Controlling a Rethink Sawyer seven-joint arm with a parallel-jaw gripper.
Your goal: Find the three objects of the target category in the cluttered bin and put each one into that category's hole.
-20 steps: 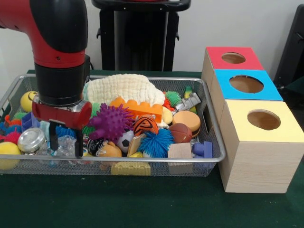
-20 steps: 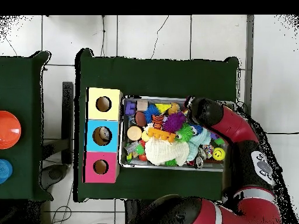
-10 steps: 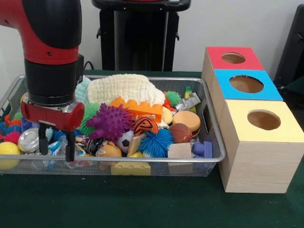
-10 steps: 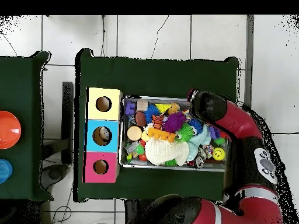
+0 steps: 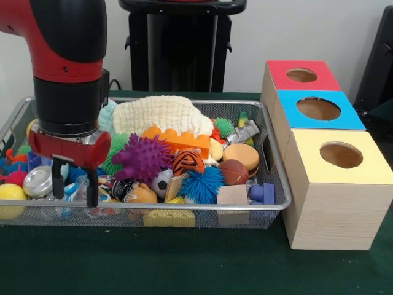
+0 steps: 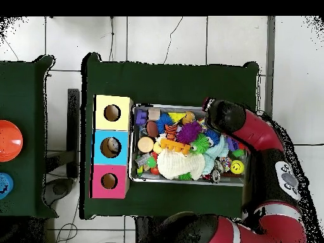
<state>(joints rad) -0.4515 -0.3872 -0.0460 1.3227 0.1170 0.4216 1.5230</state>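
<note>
Wire mesh bin (image 5: pixel 270 203) crammed with toys, target category unclear, gripper (image 5: pixel 72 187) low over its left end, fingers (image 5: pixel 92 190) spread apart with nothing between them, arm hiding toys behind, yellow ball (image 5: pixel 9 196) cut off, no legible writing, three holed boxes (image 5: pixel 334 184) beside the bin.

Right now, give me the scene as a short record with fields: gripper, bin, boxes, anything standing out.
gripper: gripper open, two black fingers pointing down into one end of the bin, nothing held
bin: wire mesh bin on green table cover, crowded with small toys
standouts: purple spiky ball, cream knitted cloth, orange block, toy burger, yellow ball
boxes: three wooden boxes beside the bin, each with a round hole: red box, blue box, yellow box
</note>
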